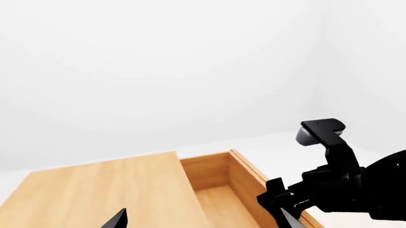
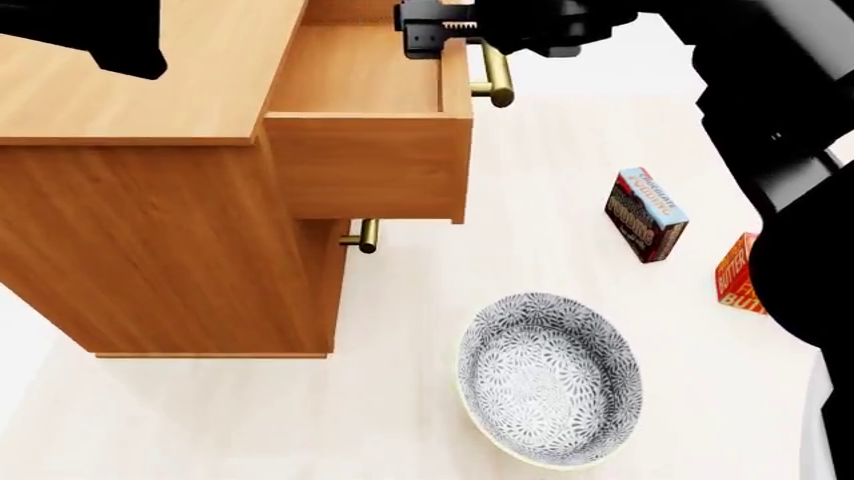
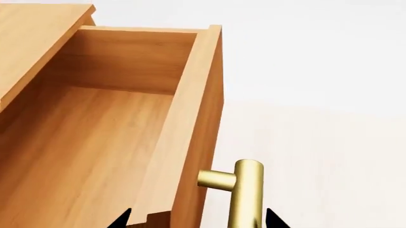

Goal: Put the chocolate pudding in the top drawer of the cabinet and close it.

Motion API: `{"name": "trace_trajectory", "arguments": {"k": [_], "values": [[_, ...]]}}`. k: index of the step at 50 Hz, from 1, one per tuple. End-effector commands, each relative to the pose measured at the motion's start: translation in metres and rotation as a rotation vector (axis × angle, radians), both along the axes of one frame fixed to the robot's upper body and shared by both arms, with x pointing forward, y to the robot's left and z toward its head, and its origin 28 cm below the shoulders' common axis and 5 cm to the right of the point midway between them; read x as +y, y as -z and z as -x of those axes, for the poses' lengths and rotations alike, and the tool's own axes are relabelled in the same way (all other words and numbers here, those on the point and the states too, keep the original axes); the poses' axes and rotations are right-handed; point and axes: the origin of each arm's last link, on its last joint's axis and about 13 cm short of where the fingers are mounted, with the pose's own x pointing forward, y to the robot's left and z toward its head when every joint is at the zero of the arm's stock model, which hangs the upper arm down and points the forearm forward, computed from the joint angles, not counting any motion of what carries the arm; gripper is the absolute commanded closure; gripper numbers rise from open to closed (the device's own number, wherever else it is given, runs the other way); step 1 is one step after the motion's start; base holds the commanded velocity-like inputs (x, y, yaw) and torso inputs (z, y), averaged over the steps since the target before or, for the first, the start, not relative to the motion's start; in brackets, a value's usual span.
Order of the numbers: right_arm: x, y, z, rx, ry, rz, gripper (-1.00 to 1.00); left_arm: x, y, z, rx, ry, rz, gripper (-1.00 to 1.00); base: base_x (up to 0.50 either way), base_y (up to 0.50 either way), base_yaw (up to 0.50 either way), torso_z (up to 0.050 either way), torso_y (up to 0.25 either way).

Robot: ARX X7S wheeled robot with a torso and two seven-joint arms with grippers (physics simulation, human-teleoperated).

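The chocolate pudding [image 2: 646, 215], a small dark brown box with a light blue edge and red side, stands on the floor to the right of the cabinet [image 2: 160, 230]. The top drawer [image 2: 367, 150] is pulled out and its inside [image 3: 82, 142] looks empty. My right gripper [image 3: 198, 221] is open, its fingertips straddling the drawer's front panel and brass handle [image 3: 247, 194]; in the head view it [image 2: 441, 25] sits over the drawer's front. My left gripper [image 1: 201, 221] is open and empty above the cabinet top [image 1: 101, 194].
A patterned bowl [image 2: 550, 378] lies on the floor in front of the cabinet. An orange-red butter box [image 2: 738, 275] stands at the right, partly behind my right arm. A lower drawer's brass handle [image 2: 363, 237] sticks out under the open drawer.
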Motion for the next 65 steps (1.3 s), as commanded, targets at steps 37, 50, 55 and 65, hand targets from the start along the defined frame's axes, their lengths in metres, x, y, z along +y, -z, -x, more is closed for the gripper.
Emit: {"name": "trace_trajectory", "arguments": {"k": [37, 50, 55, 65], "values": [[-0.062, 0.011, -0.014, 0.000, 0.283, 0.120, -1.00, -0.007, -0.004, -0.014, -0.011, 0.055, -0.007, -1.00, 0.00, 0.00, 0.00, 0.000, -0.002], [-0.080, 0.015, -0.016, 0.000, 0.334, 0.140, -1.00, -0.010, -0.004, -0.018, -0.008, 0.058, -0.012, -1.00, 0.00, 0.00, 0.00, -0.001, -0.004], [-0.086, 0.015, -0.016, -0.002, 0.354, 0.145, -1.00, -0.011, -0.003, -0.019, -0.006, 0.059, -0.012, -1.00, 0.00, 0.00, 0.00, 0.000, -0.002], [-0.095, 0.015, -0.015, -0.003, 0.377, 0.156, -1.00, -0.010, -0.003, -0.019, -0.007, 0.057, -0.008, -1.00, 0.00, 0.00, 0.00, -0.001, -0.004]]}}
